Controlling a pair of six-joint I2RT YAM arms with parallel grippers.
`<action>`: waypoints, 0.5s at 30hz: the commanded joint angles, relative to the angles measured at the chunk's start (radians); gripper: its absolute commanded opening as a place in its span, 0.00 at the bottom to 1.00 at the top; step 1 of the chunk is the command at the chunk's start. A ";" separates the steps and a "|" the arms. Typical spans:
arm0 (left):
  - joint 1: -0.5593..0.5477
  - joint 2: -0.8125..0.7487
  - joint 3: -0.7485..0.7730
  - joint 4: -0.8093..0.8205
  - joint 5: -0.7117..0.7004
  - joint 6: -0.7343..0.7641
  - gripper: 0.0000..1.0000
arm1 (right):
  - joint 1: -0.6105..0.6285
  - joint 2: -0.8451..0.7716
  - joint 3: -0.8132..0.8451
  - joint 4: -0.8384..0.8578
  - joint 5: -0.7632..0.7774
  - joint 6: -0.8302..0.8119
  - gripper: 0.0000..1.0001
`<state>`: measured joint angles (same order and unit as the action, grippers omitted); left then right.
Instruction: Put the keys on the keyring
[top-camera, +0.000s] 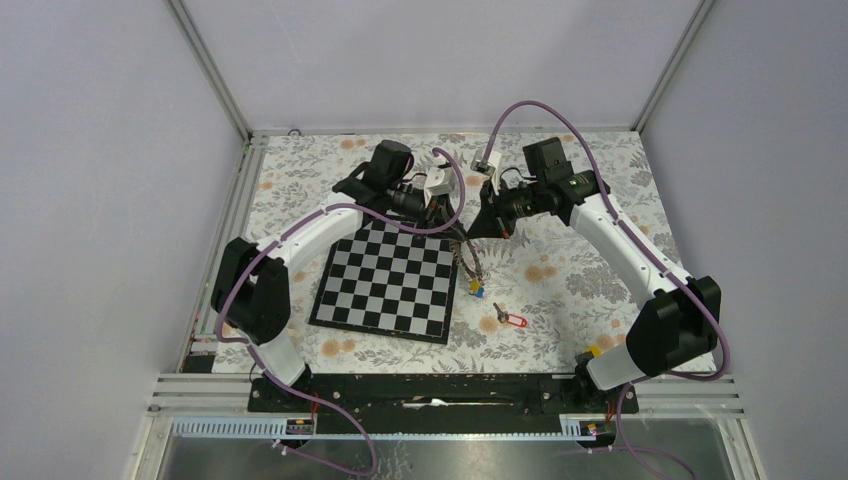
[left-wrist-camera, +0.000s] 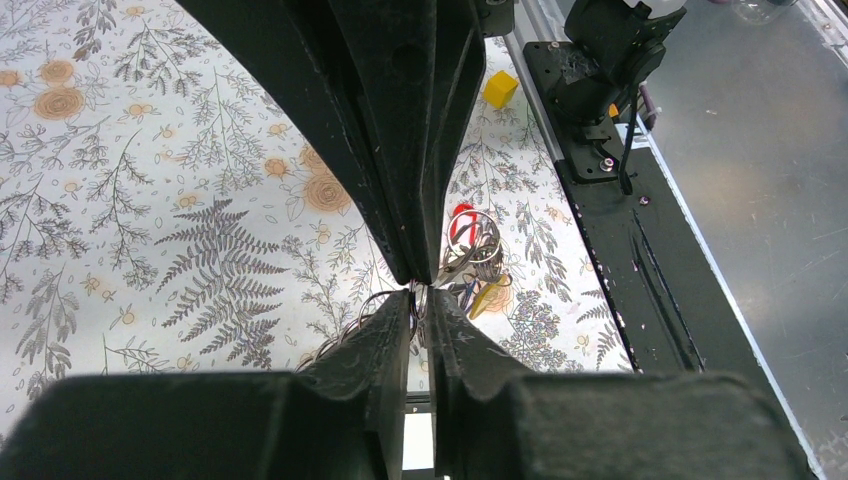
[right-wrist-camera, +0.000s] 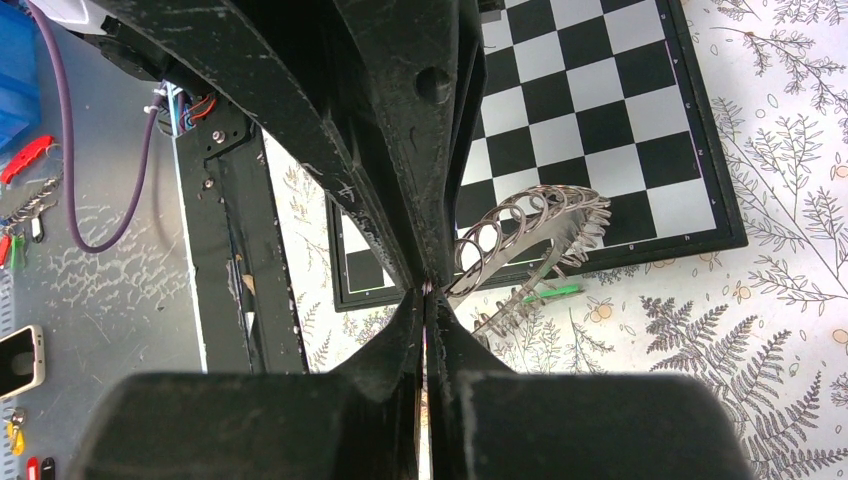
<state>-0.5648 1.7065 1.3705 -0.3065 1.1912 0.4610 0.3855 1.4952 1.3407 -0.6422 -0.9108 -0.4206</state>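
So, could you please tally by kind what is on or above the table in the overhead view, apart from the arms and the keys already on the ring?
chessboard: 1
keyring: 1
loose red-tagged key: 1
yellow block: 1
Total: 4

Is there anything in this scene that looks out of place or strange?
One key with a red tag lies alone on the tablecloth, right of the chessboard, apart from the keyring held in the air. Nothing looks spilled or damaged.
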 joint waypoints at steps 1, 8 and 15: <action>-0.006 0.005 0.011 0.012 0.049 0.023 0.09 | 0.007 -0.016 0.001 0.036 -0.049 0.003 0.00; -0.006 -0.001 0.012 0.029 0.067 -0.012 0.00 | 0.007 -0.023 -0.004 0.058 -0.026 0.031 0.04; 0.025 -0.044 -0.169 0.812 0.057 -0.778 0.00 | -0.001 -0.063 -0.011 0.086 0.014 0.065 0.28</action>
<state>-0.5579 1.7111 1.2953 -0.0990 1.2022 0.1902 0.3855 1.4872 1.3296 -0.6102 -0.9016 -0.3851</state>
